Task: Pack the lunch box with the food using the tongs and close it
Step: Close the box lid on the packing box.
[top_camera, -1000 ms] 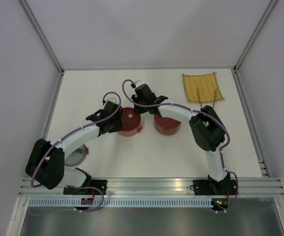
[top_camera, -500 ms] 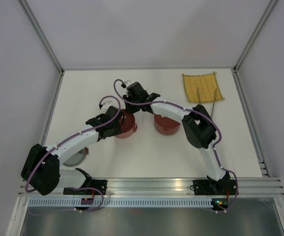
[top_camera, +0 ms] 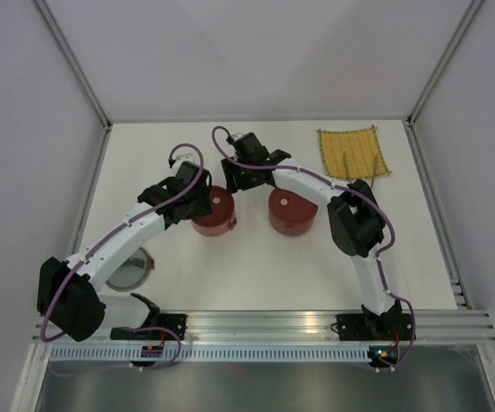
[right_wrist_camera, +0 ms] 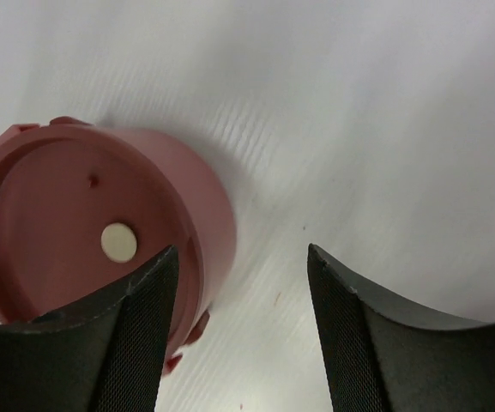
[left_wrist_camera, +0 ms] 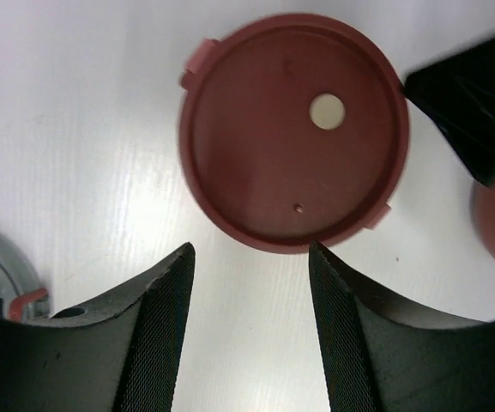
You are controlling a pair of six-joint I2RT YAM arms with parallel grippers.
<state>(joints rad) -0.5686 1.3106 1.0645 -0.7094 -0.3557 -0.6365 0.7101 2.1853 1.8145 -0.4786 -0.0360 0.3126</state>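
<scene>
The lunch box shows as two dark-red round bowls, each under a flat lid with a pale knob, the left bowl (top_camera: pixel 214 212) and the right bowl (top_camera: pixel 292 211). My left gripper (top_camera: pixel 201 202) stands open at the left bowl's near-left side; in the left wrist view the lidded bowl (left_wrist_camera: pixel 294 129) lies just past my left gripper (left_wrist_camera: pixel 249 257), untouched. My right gripper (top_camera: pixel 240 177) is open just behind that bowl; its view shows the same bowl (right_wrist_camera: pixel 84 223) beside my right gripper (right_wrist_camera: pixel 241 257). The tongs (top_camera: pixel 372 182) lie by the mat. No food is in view.
A yellow woven mat (top_camera: pixel 353 153) lies at the back right. A round grey piece with a red clip (top_camera: pixel 132 271) sits partly under the left arm. White walls with metal frame posts close off the table on three sides.
Both grippers have opened and drawn back a little from the left bowl, which they were pressed against. That bowl has slid slightly to the left.
</scene>
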